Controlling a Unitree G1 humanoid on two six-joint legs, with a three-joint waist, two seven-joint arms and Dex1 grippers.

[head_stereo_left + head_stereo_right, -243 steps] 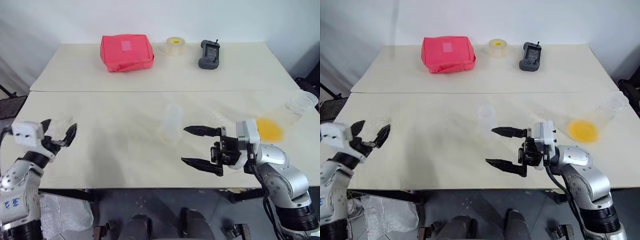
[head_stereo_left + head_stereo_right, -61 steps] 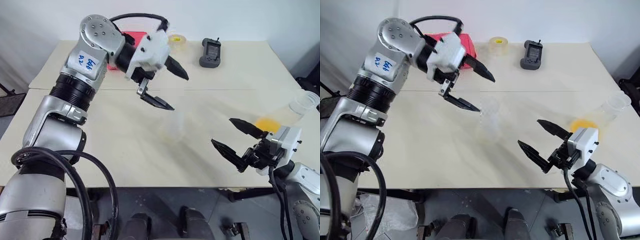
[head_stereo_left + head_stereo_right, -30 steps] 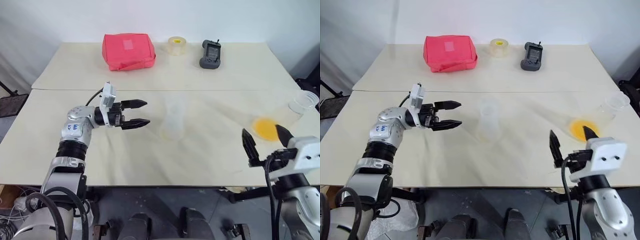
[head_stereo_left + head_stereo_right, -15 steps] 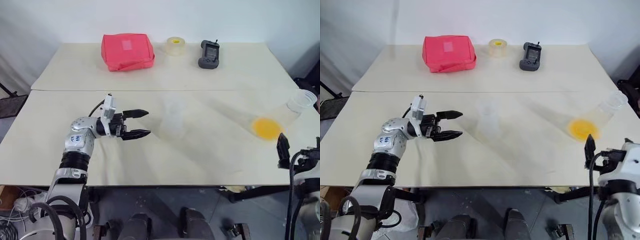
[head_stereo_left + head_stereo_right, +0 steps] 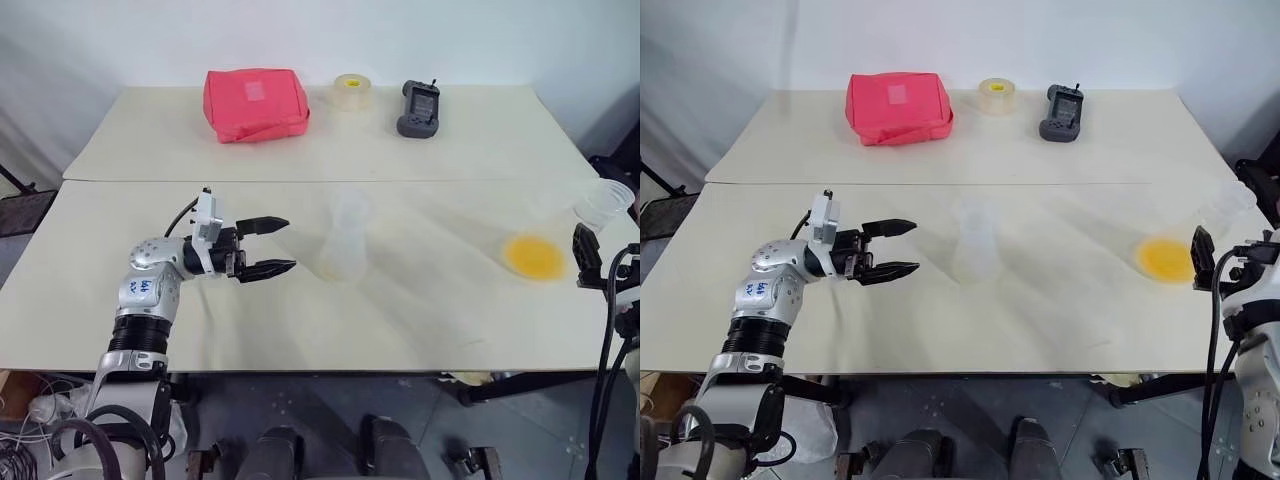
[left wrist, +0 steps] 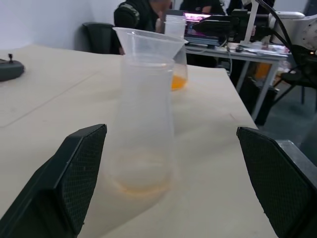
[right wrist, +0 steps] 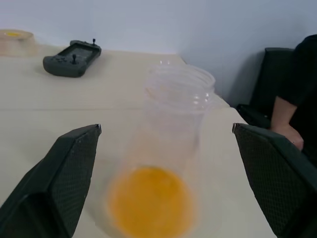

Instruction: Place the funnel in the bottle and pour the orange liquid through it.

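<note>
While both end effectors, left (image 5: pixel 262 246) and right (image 7: pixel 158 198), stand open, we judge the flask (image 7: pixel 168 188) of orange liquid (image 7: pixel 148 201), right of the funnel-topped bottle (image 5: pixel 342 240), light, slippery, graspable mid-wall.

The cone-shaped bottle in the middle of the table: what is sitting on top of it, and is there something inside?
The clear funnel sits in the mouth of the bottle. The bottle looks empty but for a faint orange tint at its base. The funnel's stem cannot be made out.

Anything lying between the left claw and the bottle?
No. In the left eye view, only bare table separates the open left claw from the bottle, which already carries the funnel.
</note>
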